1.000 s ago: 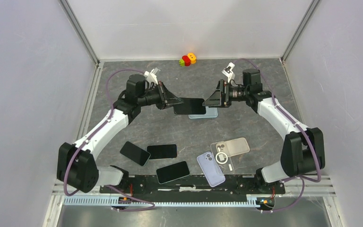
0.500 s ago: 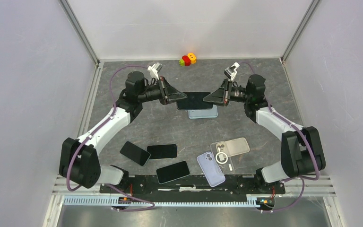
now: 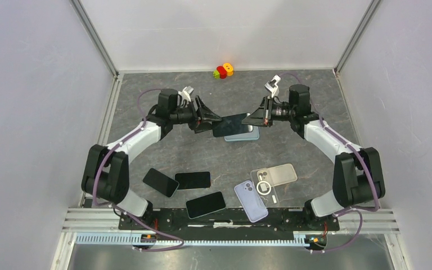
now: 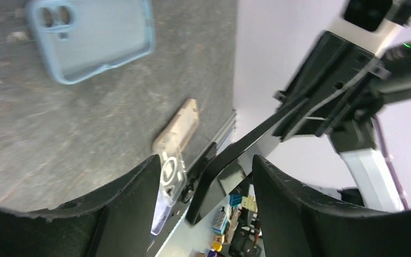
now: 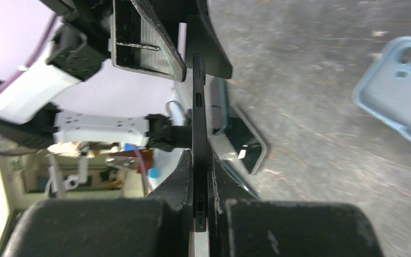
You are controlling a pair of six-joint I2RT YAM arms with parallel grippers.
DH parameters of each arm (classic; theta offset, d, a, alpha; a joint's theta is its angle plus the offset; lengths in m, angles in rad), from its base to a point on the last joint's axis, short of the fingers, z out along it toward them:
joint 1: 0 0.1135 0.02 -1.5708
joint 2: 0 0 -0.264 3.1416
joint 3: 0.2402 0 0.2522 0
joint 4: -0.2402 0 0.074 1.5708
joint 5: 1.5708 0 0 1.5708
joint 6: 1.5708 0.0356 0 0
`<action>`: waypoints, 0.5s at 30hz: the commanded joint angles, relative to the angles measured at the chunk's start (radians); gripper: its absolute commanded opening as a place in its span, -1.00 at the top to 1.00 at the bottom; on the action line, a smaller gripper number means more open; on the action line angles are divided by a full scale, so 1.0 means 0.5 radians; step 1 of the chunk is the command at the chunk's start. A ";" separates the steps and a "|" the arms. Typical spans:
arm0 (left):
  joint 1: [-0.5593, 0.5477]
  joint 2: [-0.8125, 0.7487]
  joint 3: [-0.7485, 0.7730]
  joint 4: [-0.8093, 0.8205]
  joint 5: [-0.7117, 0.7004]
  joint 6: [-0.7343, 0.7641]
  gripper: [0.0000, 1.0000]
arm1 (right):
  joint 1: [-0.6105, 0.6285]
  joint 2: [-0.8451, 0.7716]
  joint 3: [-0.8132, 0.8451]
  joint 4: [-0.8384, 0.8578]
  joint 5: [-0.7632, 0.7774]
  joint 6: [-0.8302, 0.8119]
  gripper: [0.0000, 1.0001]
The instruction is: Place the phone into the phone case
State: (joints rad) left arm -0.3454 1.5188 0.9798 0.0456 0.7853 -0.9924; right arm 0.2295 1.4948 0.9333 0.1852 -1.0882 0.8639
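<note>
A black phone [image 3: 232, 123] hangs tilted in the air between the two arms, over a light blue phone case [image 3: 247, 136] lying on the table. My right gripper [image 3: 251, 119] is shut on the phone's right end; in the right wrist view the phone [image 5: 198, 112] runs edge-on out from between the pads of that gripper [image 5: 200, 184]. My left gripper [image 3: 212, 120] stands open at the phone's left end. Seen from the left wrist, the phone [image 4: 235, 160] passes between the spread fingers of the left gripper [image 4: 206, 206] without touching either. The case [image 4: 93, 37] lies open side up below.
Three black phones [image 3: 161, 181] [image 3: 192, 180] [image 3: 205, 204] lie near the front left. A lavender case [image 3: 251, 201] and two clear cases [image 3: 278, 174] [image 3: 265, 189] lie at the front right. A small coloured toy [image 3: 223, 70] sits by the back wall.
The left gripper has opened and let go of the phone. The right gripper has shut on the phone's other end, and the phone now tilts, lower on the left.
</note>
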 commanded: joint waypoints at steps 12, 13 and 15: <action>-0.057 0.980 1.008 -1.240 -0.578 0.529 -0.24 | -0.211 0.045 0.519 -1.520 0.695 -1.178 1.00; -0.087 1.057 1.082 -1.295 -0.593 0.546 -0.21 | -0.217 0.047 0.529 -1.534 0.708 -1.183 1.00; -0.138 1.174 1.239 -1.386 -0.652 0.586 -0.15 | -0.229 0.054 0.552 -1.554 0.727 -1.193 1.00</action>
State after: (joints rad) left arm -0.3611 2.0197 1.4658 -0.5076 0.5217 -0.7841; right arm 0.1272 1.5375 1.1416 -0.5270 -0.7506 0.3283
